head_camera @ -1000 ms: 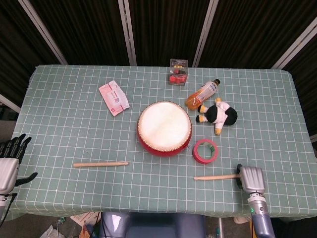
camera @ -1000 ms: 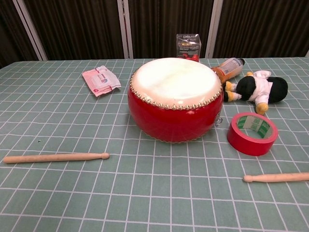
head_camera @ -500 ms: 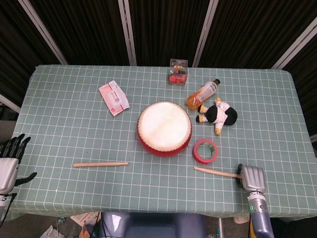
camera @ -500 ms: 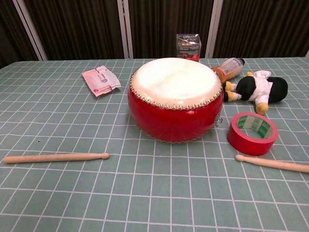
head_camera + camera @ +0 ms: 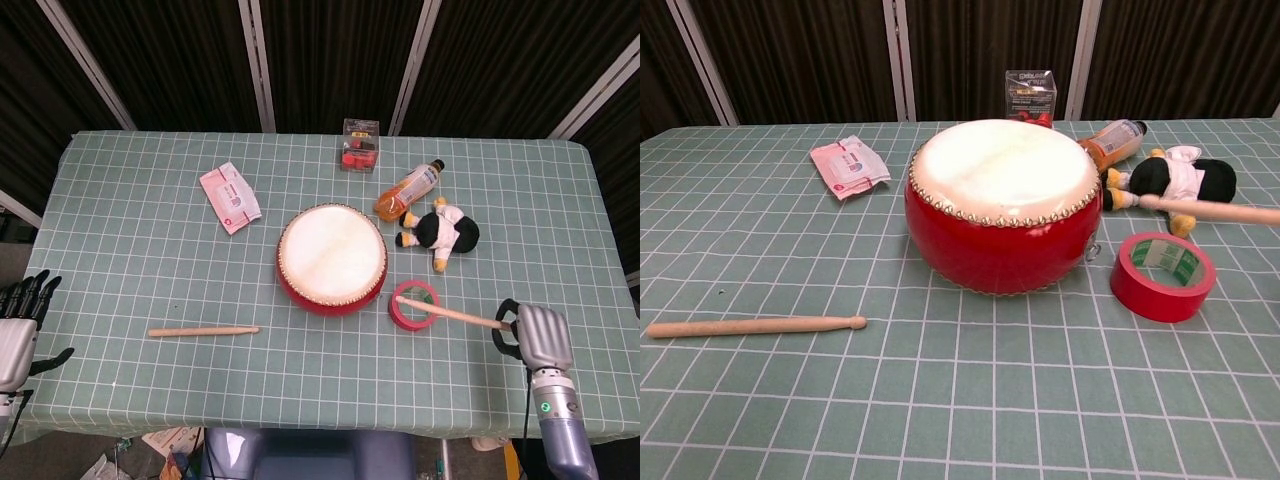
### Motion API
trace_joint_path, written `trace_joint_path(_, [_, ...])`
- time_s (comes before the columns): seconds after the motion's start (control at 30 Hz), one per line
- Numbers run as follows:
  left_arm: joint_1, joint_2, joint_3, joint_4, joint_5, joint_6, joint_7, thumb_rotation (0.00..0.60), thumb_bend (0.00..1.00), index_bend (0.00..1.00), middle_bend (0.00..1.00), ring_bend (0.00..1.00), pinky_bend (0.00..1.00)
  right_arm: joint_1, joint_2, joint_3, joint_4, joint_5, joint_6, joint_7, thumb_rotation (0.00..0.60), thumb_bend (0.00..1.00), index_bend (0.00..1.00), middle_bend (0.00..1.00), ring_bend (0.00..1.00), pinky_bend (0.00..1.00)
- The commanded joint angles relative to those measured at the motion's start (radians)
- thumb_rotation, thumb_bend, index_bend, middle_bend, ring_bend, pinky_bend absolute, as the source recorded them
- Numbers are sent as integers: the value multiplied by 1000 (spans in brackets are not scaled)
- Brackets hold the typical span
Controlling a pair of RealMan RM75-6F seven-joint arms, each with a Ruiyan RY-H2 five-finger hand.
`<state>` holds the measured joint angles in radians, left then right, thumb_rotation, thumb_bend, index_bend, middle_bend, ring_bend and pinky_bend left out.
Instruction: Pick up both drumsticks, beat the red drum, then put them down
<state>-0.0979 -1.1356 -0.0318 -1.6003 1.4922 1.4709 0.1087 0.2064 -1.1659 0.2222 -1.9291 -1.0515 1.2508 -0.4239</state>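
Right hand: the right hand (image 5: 545,338) sits at about 4 o'clock from the red drum, over the near right part of the counter (image 5: 130,250). Its fingers grip the butt of the right drumstick (image 5: 450,314); the fingers curl under the hand, so their exact wrap cannot be told.
Right drumstick: lifted clear of the cloth, long axis running from the hand toward 10 o'clock, tip passing over the red tape roll (image 5: 414,305) and ending just short of the drum's near right edge. In the chest view it shows as a raised bar crossing in front of the plush toy.
Left hand: the left hand (image 5: 20,325) is off the counter's near left edge, at about 8 o'clock from the drum, fingers spread and holding nothing.
Left drumstick: the left drumstick (image 5: 203,331) lies flat on the cloth at 7 o'clock from the drum, well apart from the left hand, long axis along 9 to 3 o'clock, tip pointing to 3 o'clock.
Red drum: the red drum (image 5: 331,259) stands upright mid-counter, pale skin up.
Farther things: plush toy (image 5: 441,231) at 2 o'clock, orange bottle (image 5: 408,187) just beyond it, wipes packet (image 5: 230,197) at 10 o'clock, small clear box (image 5: 360,145) at 12 o'clock.
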Motion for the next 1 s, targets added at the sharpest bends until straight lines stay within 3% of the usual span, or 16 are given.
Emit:
trace_joint_path(0.03, [0, -1, 0, -1, 1, 2, 2, 600, 0, 0, 0, 0, 68, -34, 92, 29, -73, -10, 9, 129, 600, 584, 993, 1000, 1000, 989])
trace_joint_path(0.2, [1, -4, 0, -1, 5, 4, 4, 600, 0, 0, 0, 0, 68, -81, 173, 27, -110, -24, 9, 285, 600, 588, 996, 1000, 1000, 989])
trace_joint_path(0.3, [0, -5, 1, -2, 2, 1, 6, 600, 0, 0, 2, 2, 73, -109, 177, 7, -82, -72, 25, 360, 600, 590, 999, 1000, 1000, 989])
trace_joint_path(0.37, [-1, -4, 1, -6, -3, -5, 7, 600, 2, 5, 56, 60, 147, -112, 175, -4, -61, -85, 21, 382, 600, 590, 1000, 1000, 1000, 989])
trace_joint_path(0.43, [-4, -3, -2, -13, -4, -7, 8, 600, 23, 48, 269, 279, 373, -112, 179, -4, -55, -88, 21, 402, 600, 590, 1000, 1000, 1000, 989])
trace_joint_path(0.5, [-7, -6, -6, -15, 2, 0, 14, 600, 74, 151, 651, 644, 686, -107, 180, -3, -51, -88, 20, 410, 600, 591, 999, 1000, 1000, 989])
trace_joint_path(0.57, [-12, -5, -4, -24, 0, -14, 16, 600, 119, 265, 852, 823, 820, -104, 180, -3, -53, -92, 22, 411, 600, 590, 999, 1000, 1000, 989])
trace_joint_path(0.63, [-22, 8, 0, -59, -29, -58, 21, 600, 170, 389, 963, 929, 911, -99, 181, -6, -54, -92, 22, 408, 600, 590, 999, 1000, 1000, 989])
trace_joint_path(0.77, [-51, 25, -9, -113, -85, -130, 61, 600, 226, 464, 1000, 1000, 996, -94, 181, -11, -57, -87, 21, 406, 600, 590, 999, 1000, 1000, 989])
trace_joint_path(1.0, [-126, 13, -50, -197, -218, -248, 168, 600, 277, 485, 1000, 1000, 1000, -87, 186, -16, -61, -74, 23, 412, 600, 590, 1000, 1000, 1000, 989])
